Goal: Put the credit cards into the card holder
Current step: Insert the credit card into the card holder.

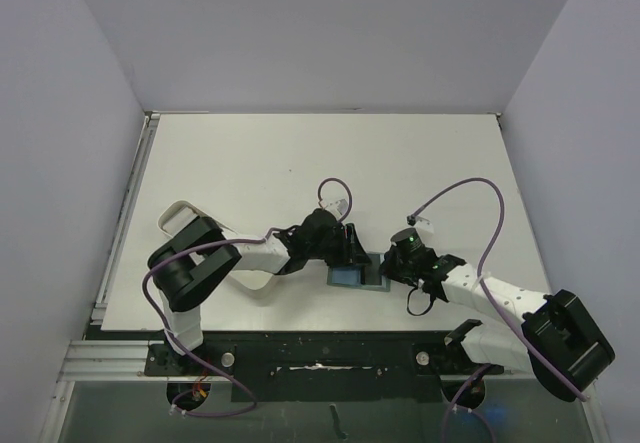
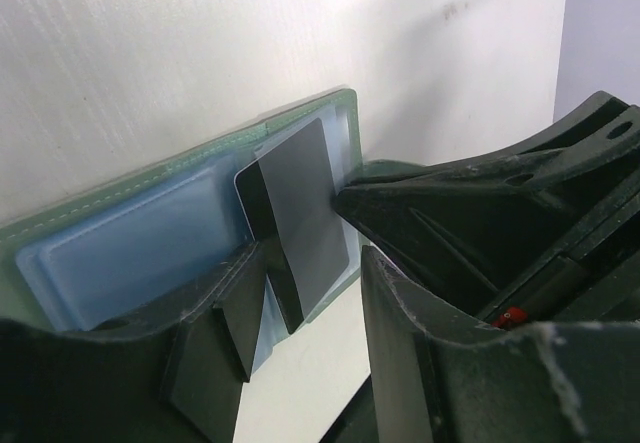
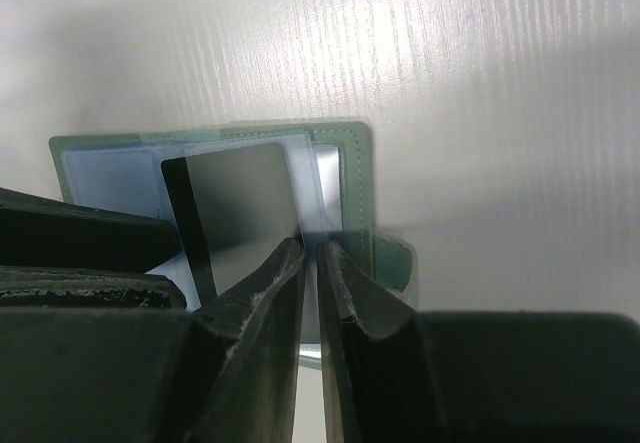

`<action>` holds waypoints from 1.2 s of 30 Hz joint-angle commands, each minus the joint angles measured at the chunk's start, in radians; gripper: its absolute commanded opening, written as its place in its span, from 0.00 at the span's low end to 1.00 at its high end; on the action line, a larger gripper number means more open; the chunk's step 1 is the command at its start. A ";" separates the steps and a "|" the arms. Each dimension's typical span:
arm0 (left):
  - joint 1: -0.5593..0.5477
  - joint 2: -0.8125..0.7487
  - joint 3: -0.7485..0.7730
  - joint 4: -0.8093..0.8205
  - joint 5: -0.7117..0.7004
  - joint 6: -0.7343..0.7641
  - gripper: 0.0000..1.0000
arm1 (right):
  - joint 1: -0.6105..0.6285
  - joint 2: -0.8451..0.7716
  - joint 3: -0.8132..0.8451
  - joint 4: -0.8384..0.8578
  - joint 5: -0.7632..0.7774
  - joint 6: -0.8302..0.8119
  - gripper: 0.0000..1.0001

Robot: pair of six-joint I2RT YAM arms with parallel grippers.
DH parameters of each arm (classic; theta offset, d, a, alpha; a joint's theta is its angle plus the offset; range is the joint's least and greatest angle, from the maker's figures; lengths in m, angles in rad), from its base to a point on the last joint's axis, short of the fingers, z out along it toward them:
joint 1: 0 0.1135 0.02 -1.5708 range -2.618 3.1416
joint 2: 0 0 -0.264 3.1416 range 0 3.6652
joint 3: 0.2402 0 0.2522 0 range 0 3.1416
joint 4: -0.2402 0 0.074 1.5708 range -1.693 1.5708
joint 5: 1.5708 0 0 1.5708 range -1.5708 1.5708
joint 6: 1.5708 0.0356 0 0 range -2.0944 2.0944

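One card [image 2: 300, 213] is in play: dark grey with a black stripe along one long edge. It is tilted up off the open card holder [image 2: 140, 243], which lies flat on the table [image 1: 300, 153] near the front edge, between the two arms. Left gripper [image 2: 312, 261] is part open near the card, not clamping it across its width. Right gripper [image 3: 312, 263] is pinched almost closed on a thin pale edge just beside the card's corner. That edge looks like the lip of a clear pocket on the holder, though I cannot be sure. Cannot tell whether the card's leading edge has entered a slot. Judgement: insertion is in hand, not finished. To do it well, lower the card to a shallow angle, nearly parallel to the pocket, and square its leading edge to the slot mouth. Hold the lip lifted with the right gripper and slide slowly along the slot. A skewed corner would likely catch the lining, and a hard push could shove the light holder across the table. Release only once most of the card is sheathed. Containers: the holder's uncovered panel shows plain pale blue, no dark card visible in it; the other half is mostly covered by the card and fingers. White tray [image 1: 178, 210] sits beyond the left arm, largely hidden; contents not visible.
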 commanded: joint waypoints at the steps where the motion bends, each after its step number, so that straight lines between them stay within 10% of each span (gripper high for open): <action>1: 0.005 0.013 0.009 0.090 0.008 -0.018 0.40 | -0.003 0.010 -0.037 -0.012 0.006 0.013 0.14; 15: -0.015 0.053 0.040 0.137 0.029 -0.052 0.27 | -0.002 -0.020 -0.034 -0.023 0.009 0.016 0.15; 23: -0.016 0.008 0.042 0.109 0.028 -0.028 0.36 | -0.001 -0.061 0.015 -0.103 0.035 0.005 0.20; 27: -0.008 -0.063 0.075 -0.027 -0.016 0.070 0.54 | 0.002 -0.142 0.046 -0.156 0.036 -0.003 0.24; 36: 0.087 -0.280 0.188 -0.525 -0.189 0.352 0.57 | 0.030 -0.224 0.082 -0.170 0.020 -0.017 0.26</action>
